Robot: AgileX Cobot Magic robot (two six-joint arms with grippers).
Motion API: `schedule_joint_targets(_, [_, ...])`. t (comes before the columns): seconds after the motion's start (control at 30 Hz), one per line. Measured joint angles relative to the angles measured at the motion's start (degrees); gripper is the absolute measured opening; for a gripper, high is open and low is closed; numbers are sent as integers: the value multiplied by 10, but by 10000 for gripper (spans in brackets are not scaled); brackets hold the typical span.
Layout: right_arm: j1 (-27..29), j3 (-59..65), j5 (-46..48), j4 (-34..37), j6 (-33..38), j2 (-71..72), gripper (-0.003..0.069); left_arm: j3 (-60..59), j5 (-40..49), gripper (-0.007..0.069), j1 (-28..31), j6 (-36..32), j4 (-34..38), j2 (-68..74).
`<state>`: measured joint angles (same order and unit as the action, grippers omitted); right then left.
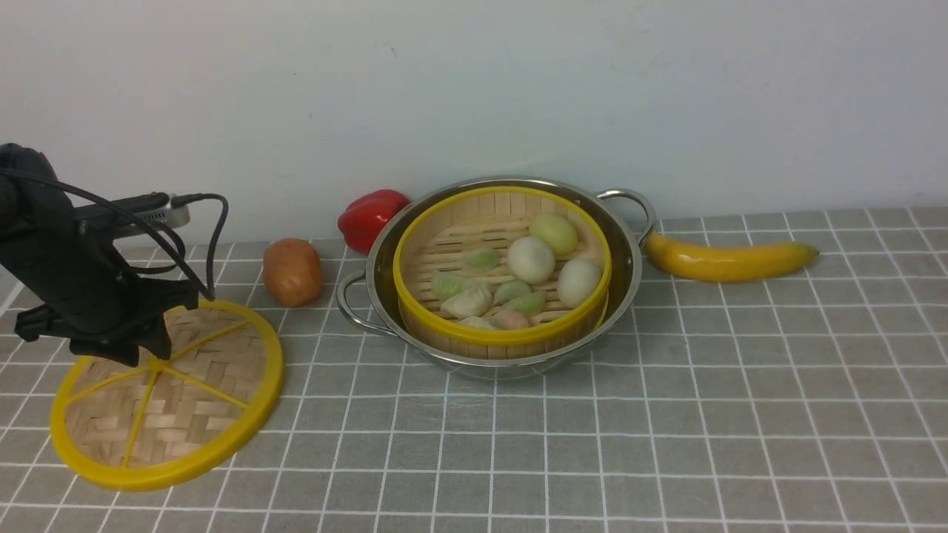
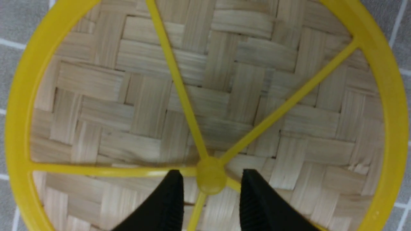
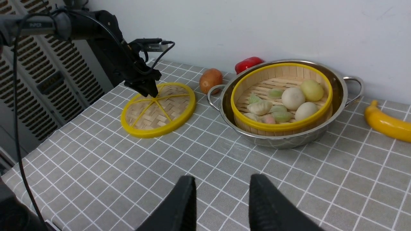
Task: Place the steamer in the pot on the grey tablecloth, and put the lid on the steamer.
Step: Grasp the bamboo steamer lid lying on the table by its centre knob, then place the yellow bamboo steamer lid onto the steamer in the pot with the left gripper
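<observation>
steamer (image 1: 503,338) in pot (image 1: 628,270) | lid (image 1: 170,414) left of pot | banana (image 1: 729,260) right

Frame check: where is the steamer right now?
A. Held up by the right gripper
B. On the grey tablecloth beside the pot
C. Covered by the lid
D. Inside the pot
D: the steamer sits inside the pot, uncovered, while the lid lies flat on the grey tablecloth off to the robot's left.

- A grey tablecloth (image 1: 666,414) with white checks fills the lower frame.
- The lid (image 1: 185,414) lies flat at lower left.
- The pot (image 1: 503,366) stands at centre.
- A potato (image 1: 292,272) and a red pepper (image 1: 370,215) lie left of it.
- A banana (image 1: 729,260) lies to its right.
</observation>
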<state>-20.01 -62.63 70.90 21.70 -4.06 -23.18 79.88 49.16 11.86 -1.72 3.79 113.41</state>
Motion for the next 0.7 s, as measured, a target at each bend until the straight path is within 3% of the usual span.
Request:
schedule_joint_targets(0.23, [0,0,0,4,0,0,251,4,-3,237,0,1,-2,23])
schedule_joint_targets(0.4, [0,0,0,5,0,0,252,4,-7,116,-1,17,-25,21])
schedule_joint_targets(0.7, [1,0,-8,5,-1,0,252,89,84,116,-10,17,-50,-35])
